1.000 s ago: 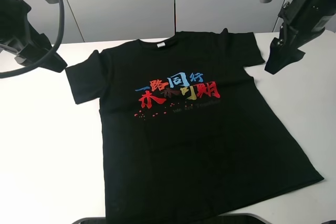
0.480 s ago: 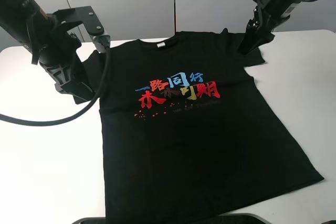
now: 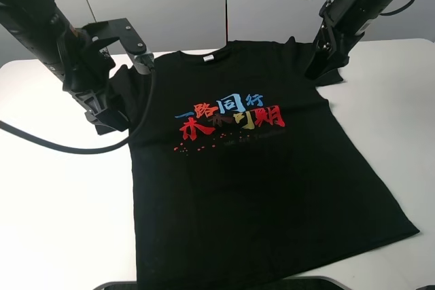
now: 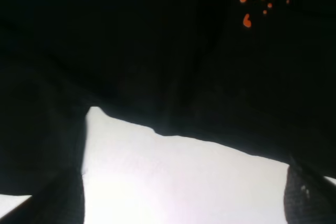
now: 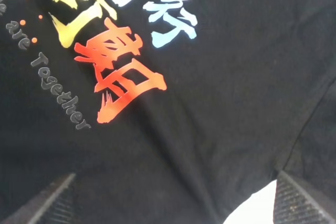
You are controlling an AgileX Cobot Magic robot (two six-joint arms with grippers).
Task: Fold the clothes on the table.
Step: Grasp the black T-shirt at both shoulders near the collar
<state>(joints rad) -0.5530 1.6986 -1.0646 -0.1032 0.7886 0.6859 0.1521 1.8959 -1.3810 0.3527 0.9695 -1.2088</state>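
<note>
The clothes (image 3: 258, 181), a black T-shirt with red, blue and yellow characters on the chest, lie flat and face up on the white table (image 3: 54, 202). My left gripper (image 3: 109, 115) hangs low over the shirt's left sleeve. In the left wrist view its fingertips (image 4: 52, 203) stand wide apart, open, over the shirt's edge (image 4: 157, 51) and bare table (image 4: 184, 171). My right gripper (image 3: 325, 67) is over the right sleeve by the shoulder. It is open too, its fingertips (image 5: 302, 198) spread above black cloth beside the print (image 5: 121, 77).
A black cable (image 3: 68, 147) loops from the left arm across the table's left side. A dark rounded object (image 3: 217, 283) shows at the near edge. Grey wall panels (image 3: 170, 5) stand behind the table. White tabletop lies bare on both sides of the shirt.
Both arms have swung inward and down. The left gripper came from the far left onto the left sleeve; the right gripper moved left from beside the right sleeve to over it.
</note>
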